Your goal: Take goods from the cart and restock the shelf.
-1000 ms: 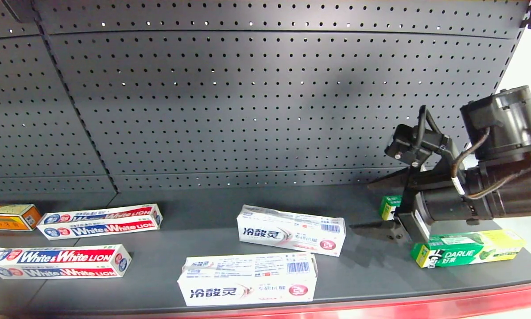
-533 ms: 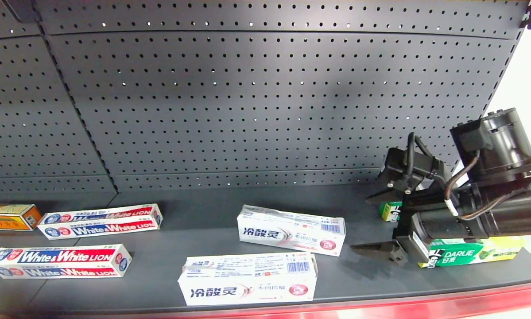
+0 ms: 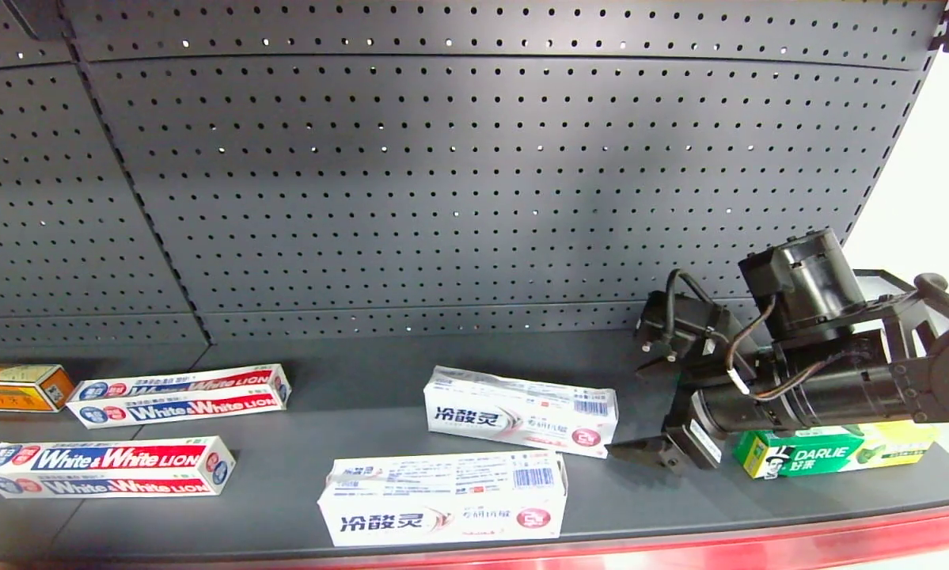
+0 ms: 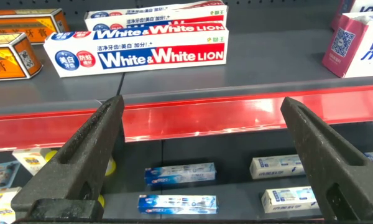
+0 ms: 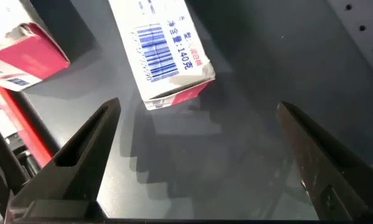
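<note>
right gripper wide open, empty, low over shelf, between white toothpaste box and green box; green box lies flat at shelf's right end, probably its restock spot. left gripper wide too, empty, facing red shelf edge

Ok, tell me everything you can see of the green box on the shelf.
The green box is a long, narrow carton, seemingly cardboard, green turning yellow toward its right end, with white print on the front. It lies flat at the right end of the dark shelf, near the red front lip and roughly along it. It looks undented. The right arm crosses just above it and hides its top edge; whether they touch cannot be told. The right gripper, open, is past its left end.
</note>
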{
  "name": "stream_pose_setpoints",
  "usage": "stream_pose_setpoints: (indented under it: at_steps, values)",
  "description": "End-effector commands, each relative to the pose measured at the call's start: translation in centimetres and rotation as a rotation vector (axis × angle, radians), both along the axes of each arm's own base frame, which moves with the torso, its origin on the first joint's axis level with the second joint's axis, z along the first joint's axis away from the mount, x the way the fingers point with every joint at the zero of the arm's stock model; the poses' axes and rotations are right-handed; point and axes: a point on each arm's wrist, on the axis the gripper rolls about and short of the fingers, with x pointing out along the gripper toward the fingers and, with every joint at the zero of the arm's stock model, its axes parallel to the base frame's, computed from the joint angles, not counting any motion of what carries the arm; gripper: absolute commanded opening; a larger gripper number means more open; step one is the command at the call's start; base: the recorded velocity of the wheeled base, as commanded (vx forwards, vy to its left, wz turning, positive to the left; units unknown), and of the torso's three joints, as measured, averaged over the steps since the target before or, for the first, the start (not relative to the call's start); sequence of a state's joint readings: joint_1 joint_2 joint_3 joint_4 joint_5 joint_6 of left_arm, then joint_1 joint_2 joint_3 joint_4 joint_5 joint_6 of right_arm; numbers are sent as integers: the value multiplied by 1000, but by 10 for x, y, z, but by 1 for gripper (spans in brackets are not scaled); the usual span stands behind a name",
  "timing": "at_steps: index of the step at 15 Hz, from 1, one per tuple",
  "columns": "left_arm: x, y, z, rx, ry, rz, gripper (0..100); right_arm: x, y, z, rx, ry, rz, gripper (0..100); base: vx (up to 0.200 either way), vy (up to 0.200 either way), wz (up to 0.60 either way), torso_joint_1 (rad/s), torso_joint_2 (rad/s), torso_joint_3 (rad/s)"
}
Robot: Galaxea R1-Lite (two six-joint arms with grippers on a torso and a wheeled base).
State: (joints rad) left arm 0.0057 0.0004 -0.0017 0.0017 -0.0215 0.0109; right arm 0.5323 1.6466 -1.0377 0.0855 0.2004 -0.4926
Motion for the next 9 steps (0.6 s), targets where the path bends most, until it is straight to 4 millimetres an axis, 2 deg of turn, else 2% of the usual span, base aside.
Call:
stream_pose_setpoints:
  at_steps: [1,5,9]
  values:
    - [0,0,0,0,0,0,100,5,2,-5,-8,15,-3,100,0,0,0,0,0,0]
    - [0,0,0,0,0,0,100,18,7,-1,25,7,-31,100,0,0,0,0,0,0]
    - [0,0,0,0,0,0,100,23,4,-2,34,19,-59,100,0,0,0,0,0,0]
